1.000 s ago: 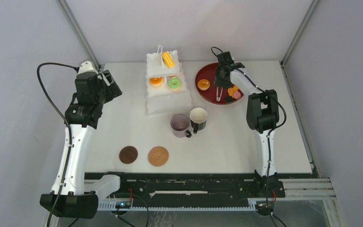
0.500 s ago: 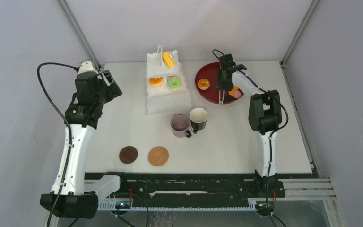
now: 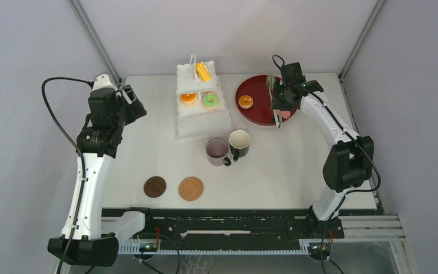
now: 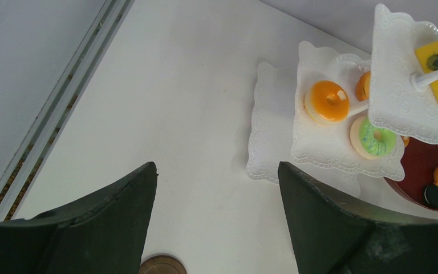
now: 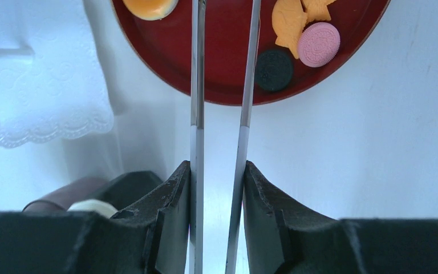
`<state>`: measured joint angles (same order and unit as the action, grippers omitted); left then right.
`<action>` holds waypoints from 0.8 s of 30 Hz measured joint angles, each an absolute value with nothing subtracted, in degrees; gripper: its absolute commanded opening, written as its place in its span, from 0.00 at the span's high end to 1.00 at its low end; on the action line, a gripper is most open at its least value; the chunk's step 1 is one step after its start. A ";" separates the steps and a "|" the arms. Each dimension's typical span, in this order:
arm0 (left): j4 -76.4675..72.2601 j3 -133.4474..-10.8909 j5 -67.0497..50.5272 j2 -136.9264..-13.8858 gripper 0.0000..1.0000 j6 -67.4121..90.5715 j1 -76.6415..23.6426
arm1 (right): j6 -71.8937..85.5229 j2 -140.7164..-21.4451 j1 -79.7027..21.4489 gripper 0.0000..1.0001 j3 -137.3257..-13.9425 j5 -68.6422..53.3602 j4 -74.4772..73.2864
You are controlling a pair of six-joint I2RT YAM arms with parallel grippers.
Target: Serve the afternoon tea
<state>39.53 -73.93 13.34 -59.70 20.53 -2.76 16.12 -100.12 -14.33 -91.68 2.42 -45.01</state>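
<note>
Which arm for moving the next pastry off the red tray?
Right. The right gripper holds the tongs over the red tray; the left gripper is open, empty, left of the three-tier stand.

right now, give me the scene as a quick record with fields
three-tier stand: yellow pastry on top, orange doughnut and green doughnut on middle tier
red tray: orange-topped doughnut, pink cookie, black cookie, orange biscuits
left claw: open, empty, above table left of stand
right claw: shut on metal tongs, held over the red tray
coasters: dark brown coaster, lighter brown coaster, both bare, near table edge
mugs: mauve mug, black mug, side by side, off coasters
</note>
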 measured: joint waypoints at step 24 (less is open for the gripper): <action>40.25 -73.93 13.10 -55.79 0.18 20.60 -2.76 | 8.75 -82.13 -37.67 0.94 -102.96 -3.57 -52.95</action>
<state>40.25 -73.93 13.10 -55.79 20.60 -2.76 8.75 -82.13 -37.67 -102.96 -3.57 -52.95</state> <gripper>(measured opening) 0.823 0.410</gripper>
